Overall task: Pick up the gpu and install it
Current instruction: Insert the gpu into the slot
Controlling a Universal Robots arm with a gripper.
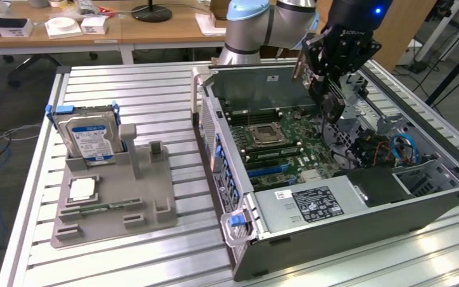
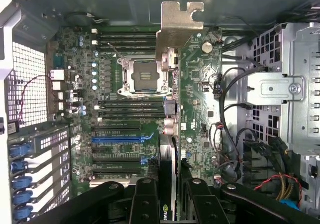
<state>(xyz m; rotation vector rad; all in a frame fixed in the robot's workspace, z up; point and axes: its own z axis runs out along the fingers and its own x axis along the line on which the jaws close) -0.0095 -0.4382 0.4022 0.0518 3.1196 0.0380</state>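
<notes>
Your gripper [image 1: 331, 81] is clamped on the gpu [image 2: 180, 28], holding it on edge over the open computer case [image 1: 293, 251]. You have the pickup done, but the install is not. The card hangs above the motherboard [image 1: 289, 140], apparently clear of the blue slot [image 2: 120, 139], though depth is hard to judge. The hard drive [image 1: 90, 137] stands in its grey holder [image 1: 146, 203].

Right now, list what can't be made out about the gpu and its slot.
1. Board directly under the gpu: wrist view, the card itself covers it.
2. The gpu's faces: wrist view is edge-on; in the exterior view the gripper covers much of it.
3. Height of the gpu above the motherboard: neither view settles it.
4. Power supply label text: exterior view, too small.
</notes>
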